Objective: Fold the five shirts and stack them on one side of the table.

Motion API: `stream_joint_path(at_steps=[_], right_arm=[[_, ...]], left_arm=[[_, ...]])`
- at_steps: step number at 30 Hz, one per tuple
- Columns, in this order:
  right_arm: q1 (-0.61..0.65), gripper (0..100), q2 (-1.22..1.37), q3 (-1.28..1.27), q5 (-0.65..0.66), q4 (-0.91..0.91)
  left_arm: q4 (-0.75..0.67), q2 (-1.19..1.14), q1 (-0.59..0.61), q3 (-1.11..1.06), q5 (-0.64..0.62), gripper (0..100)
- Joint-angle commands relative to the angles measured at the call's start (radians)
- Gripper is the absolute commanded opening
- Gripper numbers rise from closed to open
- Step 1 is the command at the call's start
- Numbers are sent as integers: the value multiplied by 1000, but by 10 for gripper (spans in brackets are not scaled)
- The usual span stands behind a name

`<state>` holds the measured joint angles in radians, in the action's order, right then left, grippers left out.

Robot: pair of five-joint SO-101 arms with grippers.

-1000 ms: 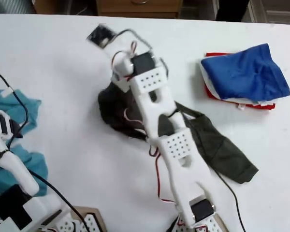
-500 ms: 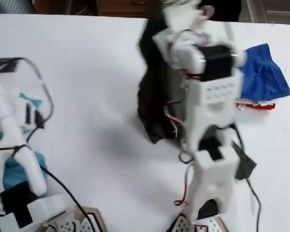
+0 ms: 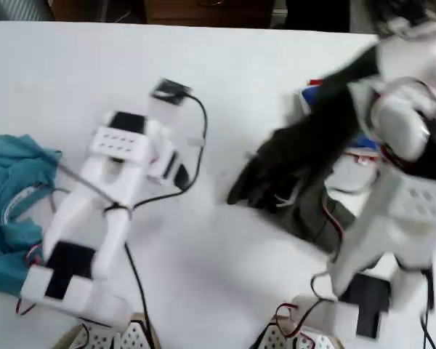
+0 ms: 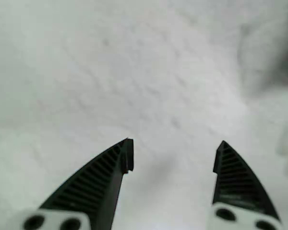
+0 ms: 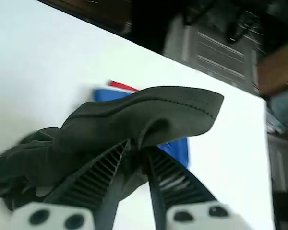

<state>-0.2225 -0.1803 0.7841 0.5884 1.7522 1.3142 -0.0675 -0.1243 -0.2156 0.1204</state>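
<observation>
Shirts are spread over my white table (image 3: 225, 65), and I take the dark olive shirt (image 3: 305, 156) as my mark: it hangs stretched above the tabletop. The teal shirt (image 3: 7, 189) lies crumpled well apart from it, on my left arm's side. A folded blue shirt (image 5: 180, 146) sits just behind it, partly covered. My right claw (image 5: 137, 147) is clamped on the olive shirt's edge. My left claw (image 4: 175, 143) hovers with fingers spread over bare tabletop, well apart from that shirt.
</observation>
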Motion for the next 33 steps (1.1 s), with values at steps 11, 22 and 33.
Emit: stream_joint_path(at_steps=[11,22,33], right_arm=[[-154,19,-194,-279,32,8],[-160,19,-208,-281,34,8],[-159,19,-208,-282,26,8]], left_arm=[[63,-104,-276,203,-14,286],[-31,-215,-304,203,-12,288],[-58,-293,-324,309,-12,286]])
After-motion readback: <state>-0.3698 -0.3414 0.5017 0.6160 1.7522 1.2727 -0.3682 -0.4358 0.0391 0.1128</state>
